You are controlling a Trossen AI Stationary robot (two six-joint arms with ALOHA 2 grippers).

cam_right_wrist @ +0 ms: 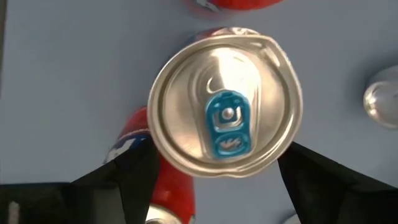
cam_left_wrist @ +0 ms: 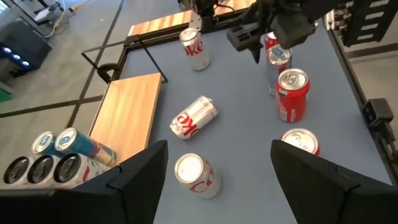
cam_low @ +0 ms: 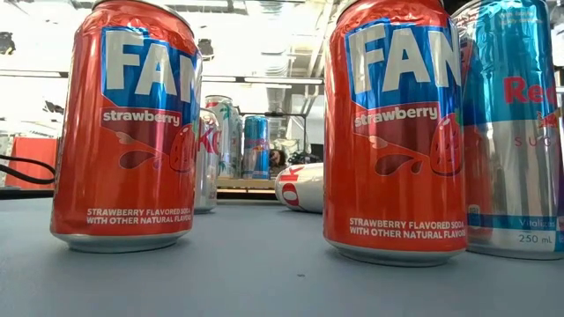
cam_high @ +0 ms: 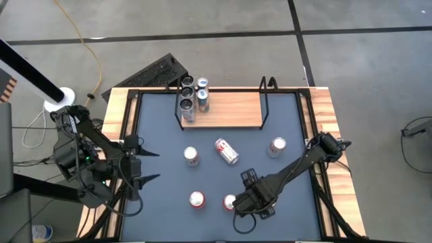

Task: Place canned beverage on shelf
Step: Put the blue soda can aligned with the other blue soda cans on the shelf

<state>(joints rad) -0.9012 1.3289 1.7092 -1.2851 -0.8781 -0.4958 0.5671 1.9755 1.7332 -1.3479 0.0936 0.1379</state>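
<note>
The right gripper (cam_high: 237,204) is positioned over the near part of the table (cam_high: 162,121), directly above an upright silver-topped can with a blue tab (cam_right_wrist: 227,102). Its fingers (cam_right_wrist: 134,174) stand wide on either side of that can's top. Whether the pads touch the can wall cannot be determined from the views; the can sits on the table surface and is not lifted.

Just beside this gripper, toward the left arm, stands a red strawberry soda can (cam_high: 197,200); a second red can (cam_left_wrist: 292,93) stands close against the blue-tabbed can.

Beyond the right gripper, toward the table's far edge, lies the shelf (cam_high: 226,110), a light-wood board with black rod uprights at both ends. A cluster of cans (cam_high: 192,96) occupies its left end; the remainder of the board is bare wood.

Between the right gripper and the shelf, a white cola can (cam_high: 227,151) lies on its side. Two upright white cans flank it, one toward the left arm (cam_high: 192,156) and one toward the table's right edge (cam_high: 277,146).

The left gripper (cam_high: 150,166) hovers at the table's left side, fingers partly apart, holding nothing.
</note>
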